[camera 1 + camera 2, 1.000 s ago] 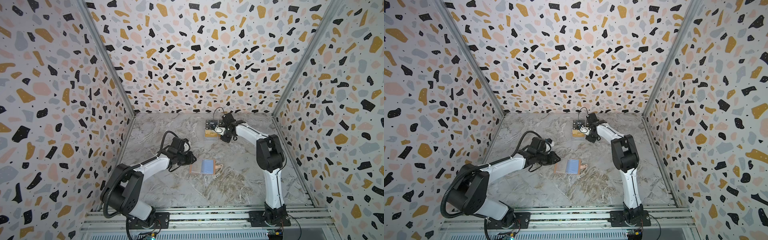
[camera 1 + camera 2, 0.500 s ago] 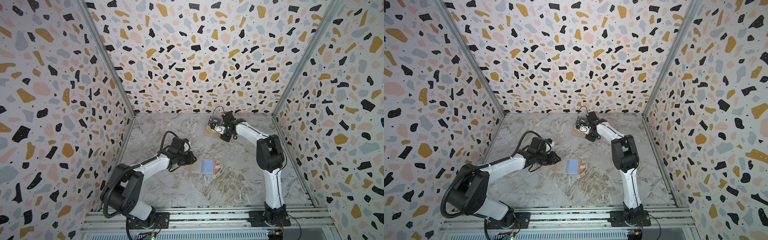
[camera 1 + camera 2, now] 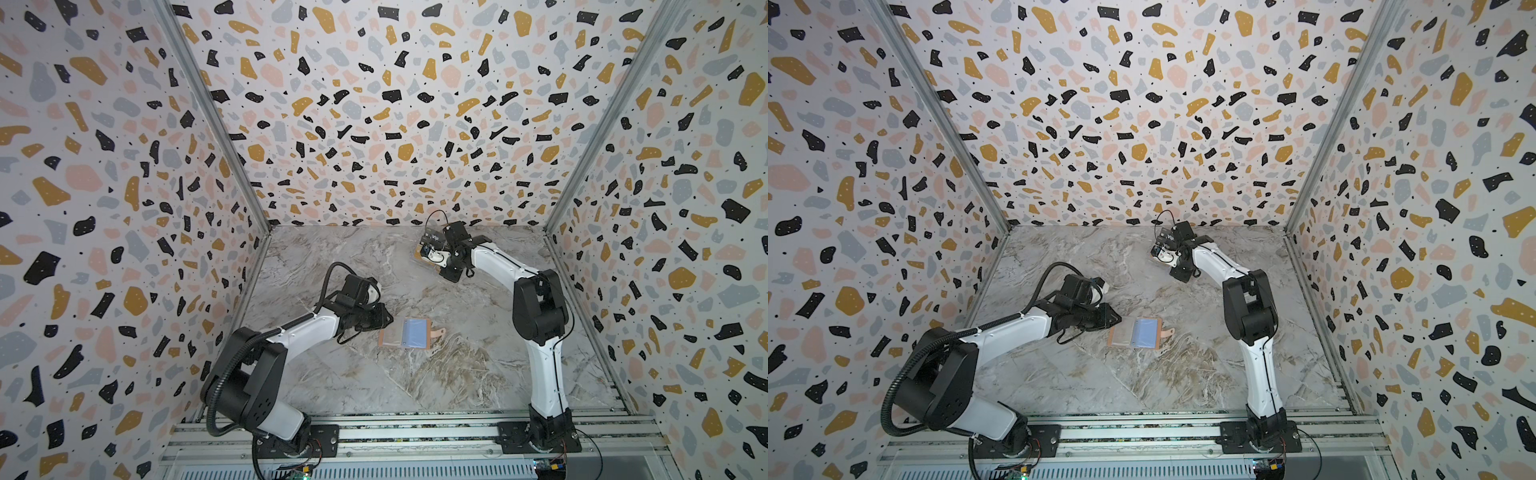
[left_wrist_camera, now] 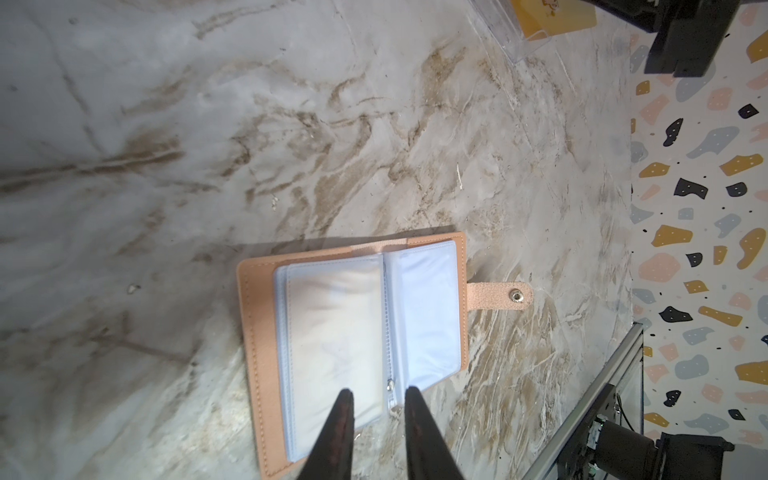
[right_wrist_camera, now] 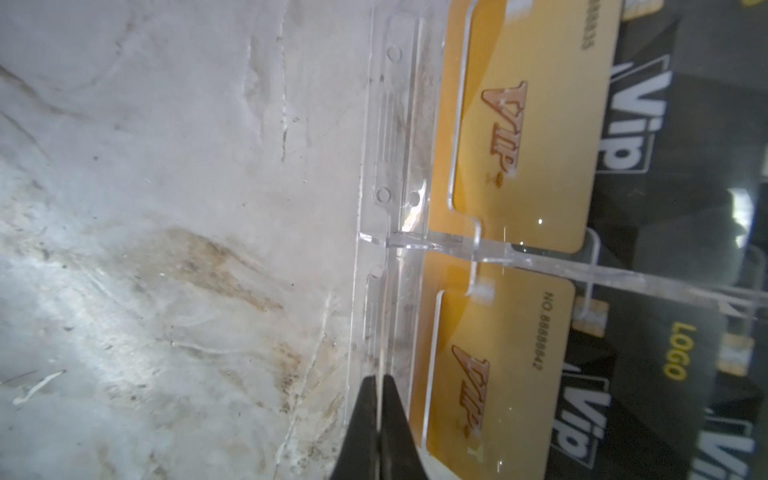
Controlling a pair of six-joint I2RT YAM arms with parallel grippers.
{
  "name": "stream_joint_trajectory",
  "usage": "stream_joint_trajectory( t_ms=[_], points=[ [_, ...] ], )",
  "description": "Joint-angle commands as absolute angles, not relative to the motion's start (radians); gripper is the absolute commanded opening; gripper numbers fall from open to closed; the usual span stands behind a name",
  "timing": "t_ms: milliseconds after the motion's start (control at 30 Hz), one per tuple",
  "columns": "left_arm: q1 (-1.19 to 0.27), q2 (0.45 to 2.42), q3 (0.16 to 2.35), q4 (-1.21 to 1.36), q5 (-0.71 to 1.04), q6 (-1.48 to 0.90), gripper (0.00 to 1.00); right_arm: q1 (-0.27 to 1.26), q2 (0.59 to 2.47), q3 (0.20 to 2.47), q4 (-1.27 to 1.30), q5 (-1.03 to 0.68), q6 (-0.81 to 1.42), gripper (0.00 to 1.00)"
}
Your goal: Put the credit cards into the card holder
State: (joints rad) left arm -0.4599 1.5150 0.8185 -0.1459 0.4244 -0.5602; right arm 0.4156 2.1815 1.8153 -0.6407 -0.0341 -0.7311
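The card holder (image 3: 409, 333) (image 3: 1138, 332) lies open on the marble table, pale blue sleeves (image 4: 332, 324) up and snap tab pointing right. My left gripper (image 4: 378, 390) (image 3: 388, 320) hovers at its left edge, open by a narrow gap with nothing between the fingers. Gold credit cards (image 5: 519, 145) and black "Vip" credit cards (image 5: 665, 166) (image 3: 434, 239) stand in a clear plastic stand (image 5: 395, 124) at the back. My right gripper (image 5: 379, 376) (image 3: 420, 254) is shut on that stand's thin clear front lip. The stand sits skewed.
Terrazzo-patterned walls (image 3: 124, 208) close in the table on the left, the back and the right. An aluminium rail (image 3: 415, 432) carrying both arm bases runs along the front edge. Bare marble (image 3: 415, 291) lies between the card holder and the stand.
My right gripper has closed on the clear stand's lip, and the stand has turned a little askew. The left arm and the card holder have not moved.
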Motion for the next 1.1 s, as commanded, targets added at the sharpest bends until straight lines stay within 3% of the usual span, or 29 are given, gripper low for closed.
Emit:
stream_joint_trajectory(
  t_ms=[0,267,433,567,800,1067],
  points=[
    [-0.454,1.488,0.856,-0.173,0.364,-0.542,0.25,0.431,2.069,1.848,-0.687,-0.090,-0.686,0.00],
    [-0.459,1.449,0.836,-0.173,0.128,-0.531,0.24,0.441,1.893,1.712,-0.557,-0.386,-0.371,0.00],
    [-0.471,1.411,0.809,-0.125,0.076,-0.531,0.24,0.443,1.691,1.393,-0.334,-0.680,-0.074,0.00],
    [-0.474,1.392,0.743,-0.026,0.158,-0.548,0.23,0.483,1.577,1.106,-0.036,-0.829,0.267,0.00],
    [-0.513,1.469,0.743,-0.002,0.203,-0.528,0.17,0.659,1.612,0.774,0.553,-0.781,0.763,0.00],
    [-0.552,1.534,0.732,0.048,0.225,-0.538,0.08,0.655,1.700,0.674,0.739,-0.699,0.889,0.00]
  ],
)
